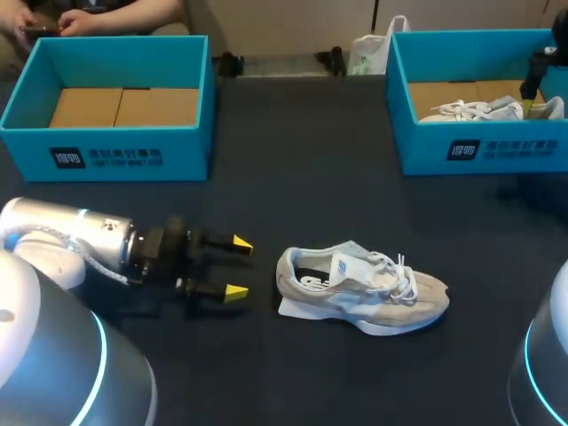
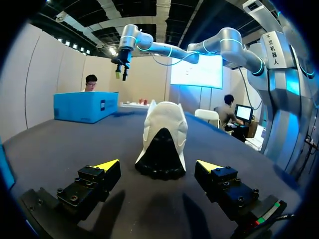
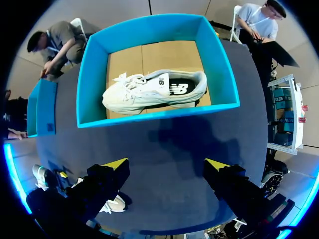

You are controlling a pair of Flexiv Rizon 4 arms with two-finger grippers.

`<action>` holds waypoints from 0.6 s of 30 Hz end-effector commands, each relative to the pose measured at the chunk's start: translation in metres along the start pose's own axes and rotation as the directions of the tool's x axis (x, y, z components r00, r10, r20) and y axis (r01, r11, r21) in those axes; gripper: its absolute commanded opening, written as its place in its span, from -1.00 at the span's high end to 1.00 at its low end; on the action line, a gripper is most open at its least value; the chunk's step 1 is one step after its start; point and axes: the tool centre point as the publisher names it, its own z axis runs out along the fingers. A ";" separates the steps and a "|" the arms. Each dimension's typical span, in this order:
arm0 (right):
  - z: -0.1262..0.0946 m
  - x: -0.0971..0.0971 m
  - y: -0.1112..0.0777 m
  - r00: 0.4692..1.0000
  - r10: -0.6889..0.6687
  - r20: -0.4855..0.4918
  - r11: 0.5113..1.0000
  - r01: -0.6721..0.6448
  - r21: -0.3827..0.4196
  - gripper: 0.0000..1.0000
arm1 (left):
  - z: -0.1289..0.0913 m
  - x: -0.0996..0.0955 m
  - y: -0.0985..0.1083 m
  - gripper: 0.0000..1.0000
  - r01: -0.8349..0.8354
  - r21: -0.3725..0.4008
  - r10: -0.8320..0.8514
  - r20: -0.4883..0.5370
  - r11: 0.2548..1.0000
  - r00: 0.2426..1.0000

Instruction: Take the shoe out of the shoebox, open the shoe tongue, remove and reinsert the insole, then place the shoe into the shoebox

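Two fingers (image 1: pixel 234 291) of the left gripper (image 1: pixel 238 266), spread, wait just behind the shoe (image 1: pixel 364 288); a misaligned grab may shove it away.

Soft overhead light is spreading evenly over the dark tabletop (image 1: pixel 311 160). The shoe (image 1: pixel 364 293) and the left tool (image 1: pixel 238 266) are casting faint, diffuse shadows, and a broader soft shadow is darkening the tabletop beside the right-hand shoebox (image 1: pixel 497 151).
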 end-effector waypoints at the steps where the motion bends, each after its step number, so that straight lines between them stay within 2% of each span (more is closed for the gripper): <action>1: 0.000 0.000 -0.001 1.000 0.000 0.000 1.000 0.000 -0.002 -1.00 | 0.016 -0.004 0.000 -1.00 -0.005 -0.010 0.005 -0.010 1.000 1.000; 18: 0.000 0.000 -0.001 1.000 0.000 0.000 1.000 0.000 -0.002 -1.00 | 0.050 0.004 -0.002 -1.00 -0.016 -0.009 0.016 -0.052 1.000 0.999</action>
